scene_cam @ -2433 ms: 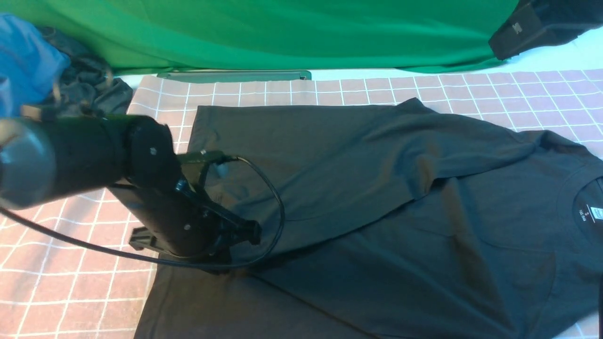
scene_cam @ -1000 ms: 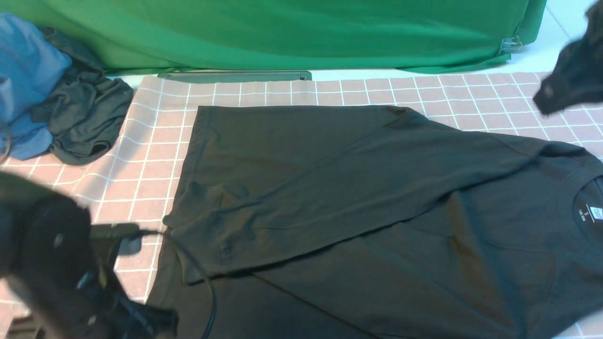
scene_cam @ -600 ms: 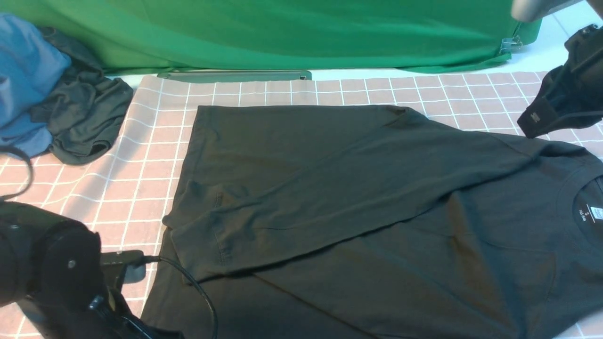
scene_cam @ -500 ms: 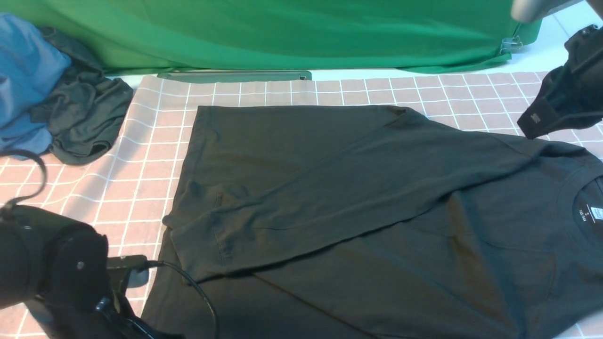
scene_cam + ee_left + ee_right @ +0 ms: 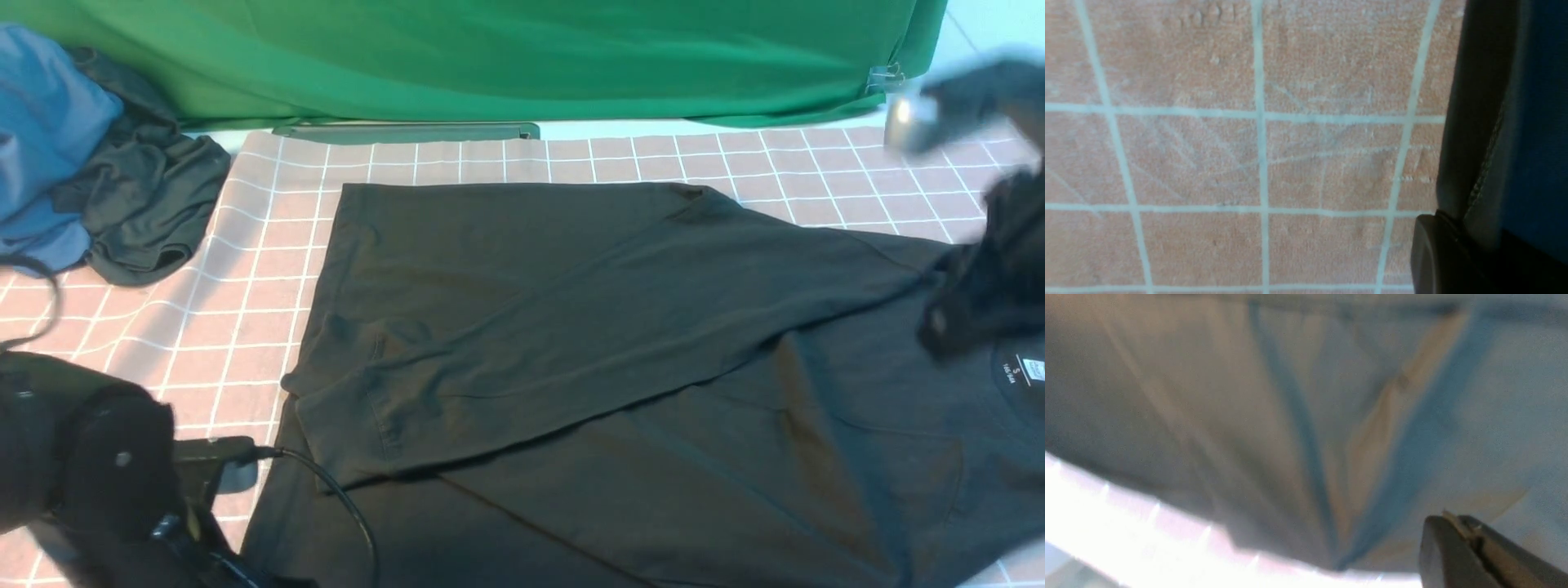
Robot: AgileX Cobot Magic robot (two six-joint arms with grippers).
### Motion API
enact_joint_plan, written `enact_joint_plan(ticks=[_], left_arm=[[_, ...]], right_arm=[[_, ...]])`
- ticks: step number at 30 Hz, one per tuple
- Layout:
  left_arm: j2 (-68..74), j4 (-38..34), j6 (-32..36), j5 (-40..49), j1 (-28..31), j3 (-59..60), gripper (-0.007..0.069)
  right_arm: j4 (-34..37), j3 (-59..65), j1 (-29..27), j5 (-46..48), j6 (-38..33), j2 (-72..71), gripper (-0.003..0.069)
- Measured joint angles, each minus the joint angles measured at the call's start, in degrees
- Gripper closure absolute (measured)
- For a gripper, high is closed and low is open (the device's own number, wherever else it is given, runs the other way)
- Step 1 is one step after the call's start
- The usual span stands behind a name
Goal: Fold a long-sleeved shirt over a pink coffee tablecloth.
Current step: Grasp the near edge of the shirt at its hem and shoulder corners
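Nearest the camera on the left, the left arm (image 5: 90,465) hung low over the pink coffee tablecloth (image 5: 245,310), its black cable (image 5: 351,506) looping onto the hem end of the long-sleeved shirt (image 5: 612,343). In the left wrist view only one of the left fingers (image 5: 1437,253) showed, above bare grid squares; the pair was clenched.

The black shirt lay spread on the tablecloth, hem to the left and crew neck with its white label (image 5: 1030,369) to the right. A layer of it was folded diagonally across the body.

The right arm (image 5: 988,278), blurred, was over the shirt beside the collar. Its right fingers (image 5: 1453,547) were clenched together above blurred cloth.

Farther left, a dark grey garment (image 5: 147,212) and a blue garment (image 5: 41,122) lay bunched together at the tablecloth's edge. A green cloth (image 5: 490,57) hung behind the counter (image 5: 612,128).
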Motion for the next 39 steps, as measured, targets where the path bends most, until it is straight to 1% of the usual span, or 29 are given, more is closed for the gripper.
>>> enact_joint_plan(ticks=[1, 3, 7, 9, 12, 14, 19, 23, 28, 34, 39], left_arm=[[-1.49, 0.16, -0.41, 0.71, 0.00, -0.05, 0.0594], [-4.27, 0.39, -0.84, 1.35, 0.00, -0.05, 0.0594], [-8.37, 0.70, -1.87, 1.69, 0.00, -0.05, 0.0594], [-9.25, 1.00, -1.92, 1.69, 0.00, -0.05, 0.0594], [-9.72, 1.90, -1.97, 1.79, 0.00, -0.05, 0.0594], [-9.72, 2.49, -2.10, 2.28, 0.00, -0.05, 0.0594], [-9.72, 4.11, -2.99, 2.55, -0.05, -0.05, 0.0594], [-9.72, 6.01, -5.35, 3.08, -0.11, -0.05, 0.0594], [-9.72, 7.79, -7.03, 4.06, -0.11, -0.05, 0.0594], [-9.72, 7.89, -7.51, 4.05, -0.11, -0.05, 0.0594], [-9.72, 6.45, -7.51, 2.70, -0.11, -0.05, 0.0594]], right_arm=[[0.00, 2.74, 0.00, 0.06, 0.72, -0.13, 0.0582], [0.07, 8.52, 0.07, -0.82, 1.29, -0.14, 0.0508], [-0.29, 19.68, 1.08, -6.59, 1.67, -0.21, 0.0283], [-0.35, 23.03, 1.37, -9.70, 1.67, -0.26, 0.0213], [-0.35, 27.15, 1.42, -14.81, 1.72, -0.27, 0.0144], [-0.35, 28.73, 1.42, -17.25, 1.72, -0.27, 0.0125], [-0.35, 29.67, 2.39, -21.03, 1.22, -0.27, 0.0117], [-2.00, 29.73, 2.56, -26.35, 4.40, -0.27, 0.0117], [-4.00, 29.73, 2.56, -26.07, 5.75, -0.27, 0.0117], [-4.73, 29.73, 2.63, -25.51, 6.15, -0.27, 0.0116], [-4.81, 29.73, 2.63, -25.30, 3.50, 1.72, 0.0116]])
